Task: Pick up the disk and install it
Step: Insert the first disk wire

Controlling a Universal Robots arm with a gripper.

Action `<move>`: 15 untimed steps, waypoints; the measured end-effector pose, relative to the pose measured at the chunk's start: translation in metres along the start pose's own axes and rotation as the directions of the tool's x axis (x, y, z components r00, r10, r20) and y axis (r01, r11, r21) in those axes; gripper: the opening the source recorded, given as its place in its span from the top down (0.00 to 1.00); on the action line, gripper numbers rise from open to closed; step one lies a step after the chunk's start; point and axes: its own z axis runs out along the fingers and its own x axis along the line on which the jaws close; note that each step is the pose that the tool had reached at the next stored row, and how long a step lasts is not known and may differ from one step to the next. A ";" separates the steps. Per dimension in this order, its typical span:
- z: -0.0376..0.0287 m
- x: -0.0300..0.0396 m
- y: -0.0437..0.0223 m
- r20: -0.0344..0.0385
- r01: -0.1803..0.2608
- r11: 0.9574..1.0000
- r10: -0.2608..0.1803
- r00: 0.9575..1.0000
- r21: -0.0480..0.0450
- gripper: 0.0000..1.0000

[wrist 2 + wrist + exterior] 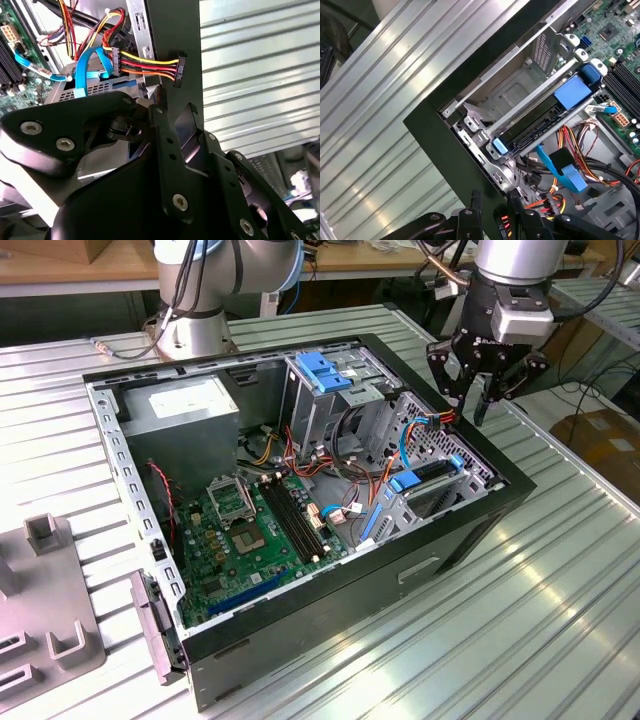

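Closest to my wrist cameras are the gripper's [494,202] black fingers [475,220], slightly parted with nothing between them, poised at the black wall of the computer case [440,550]. From the exterior view I see the gripper hanging just above the case's rim on the exterior view's right, with the ribbed metal bench [570,610] beyond. I find the disk [540,127] seated in the drive cage just inside that wall, its blue carrier end toward the motherboard [250,530].
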 end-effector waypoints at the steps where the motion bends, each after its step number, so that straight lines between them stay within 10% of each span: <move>1: -0.0002 -0.0005 -0.0011 0.000 0.023 1.000 -0.023 1.000 0.005 0.66; 4: -0.0001 -0.0053 -0.0077 -0.003 0.108 0.994 -0.108 0.994 0.024 0.66; 6: 0.0038 -0.0059 -0.0089 -0.009 0.240 0.969 -0.239 0.971 0.054 0.66; 12: 0.0040 -0.0085 -0.0130 -0.010 0.242 0.969 -0.241 0.970 0.054 0.66; 15: 0.0049 -0.0080 -0.0123 -0.014 0.296 0.953 -0.296 0.955 0.066 0.66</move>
